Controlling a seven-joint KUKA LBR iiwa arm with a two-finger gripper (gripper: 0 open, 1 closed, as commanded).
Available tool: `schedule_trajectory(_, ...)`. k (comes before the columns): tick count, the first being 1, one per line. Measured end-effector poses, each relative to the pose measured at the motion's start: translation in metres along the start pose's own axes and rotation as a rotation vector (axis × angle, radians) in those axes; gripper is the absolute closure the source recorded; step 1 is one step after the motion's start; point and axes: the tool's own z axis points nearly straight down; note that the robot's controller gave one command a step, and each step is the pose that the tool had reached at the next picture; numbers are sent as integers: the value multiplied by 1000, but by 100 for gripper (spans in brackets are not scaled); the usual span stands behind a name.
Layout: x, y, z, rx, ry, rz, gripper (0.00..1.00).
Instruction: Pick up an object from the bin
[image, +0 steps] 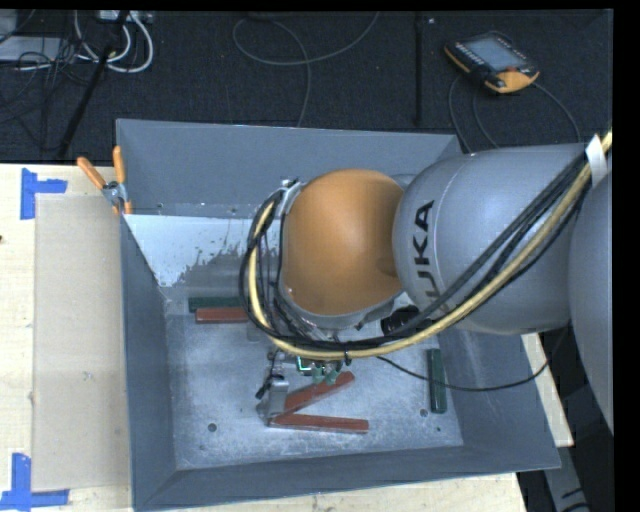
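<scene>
- The jaws hang low beneath the orange cover (340, 245) of the wrist, close to the floor of the bin (150, 400) and toward its front middle. The wrist and its cables hide much of them, so I cannot tell whether they are open or closed. Nothing can be seen gripped.
- Two red-brown sticks lie nearest.
  - The flat stick (322, 424) lies just below the jaws, and its left end is beside them. Its long axis runs almost straight left to right across the view.
  - The tilted stick (320, 392) lies just above it and rises to the right, with its upper end in plain view just below the wrist's cables.
- Both sticks stretch away to the right of the jaws. I judge that a grasp would need a short shift that way, closing across a stick's narrow width.
- A dark green stick (436, 380) lies front to back, well apart on the right.
- Another red-brown stick (220, 314) lies by the back-left slope.
- On the grey arm (500, 250), the letters "UKA" can be read.
</scene>
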Motion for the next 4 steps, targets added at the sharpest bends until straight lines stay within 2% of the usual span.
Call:
schedule_trajectory(1, -2, -1, -3, -1, -7, 4, 0)
schedule_trajectory(2, 18, -37, 51, -2, -12, -51, 0)
schedule_trajectory(3, 5, -55, 110, -1, -10, -73, 0)
schedule_trajectory(4, -7, -109, 118, -1, -8, -6, 100)
